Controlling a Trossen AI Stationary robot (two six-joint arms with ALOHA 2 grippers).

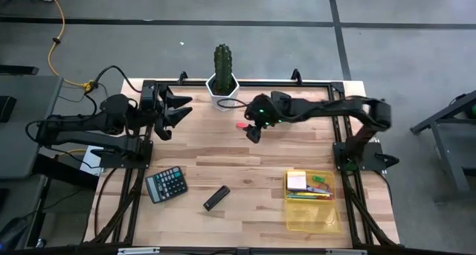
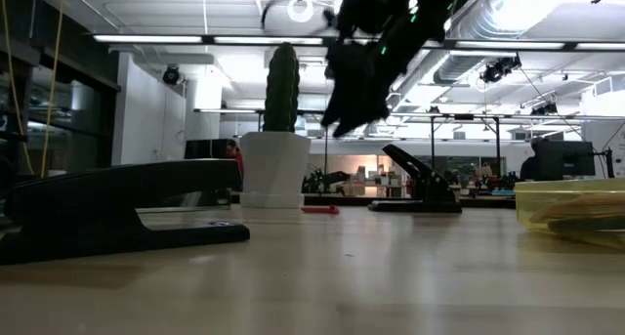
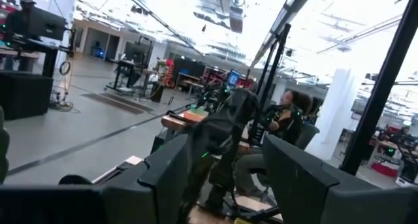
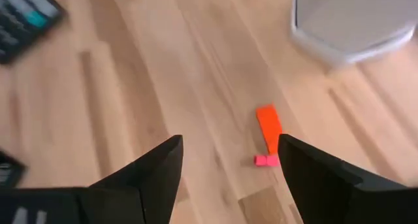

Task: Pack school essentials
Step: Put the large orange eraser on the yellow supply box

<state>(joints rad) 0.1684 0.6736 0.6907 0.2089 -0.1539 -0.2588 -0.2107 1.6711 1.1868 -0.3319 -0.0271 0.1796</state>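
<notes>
From my remote station I see a pale, light-wood table (image 1: 245, 173) with a plank pattern of slightly varied tan strips, edged by a black frame. A dark green ribbed cactus (image 1: 223, 59) stands in a white pot (image 1: 222, 89). Near it lies a small marker (image 4: 269, 134) with an orange body and a pink-red cap end. The right gripper (image 4: 225, 160) is black, with a green light glowing on its arm. The left gripper (image 1: 177, 108) is black too. A transparent yellow tray (image 1: 311, 214) holds a pale pad and green, yellow and red pens. The calculator (image 1: 166, 184) is black with grey keys, and a black stapler (image 1: 216, 198) lies beside it.
</notes>
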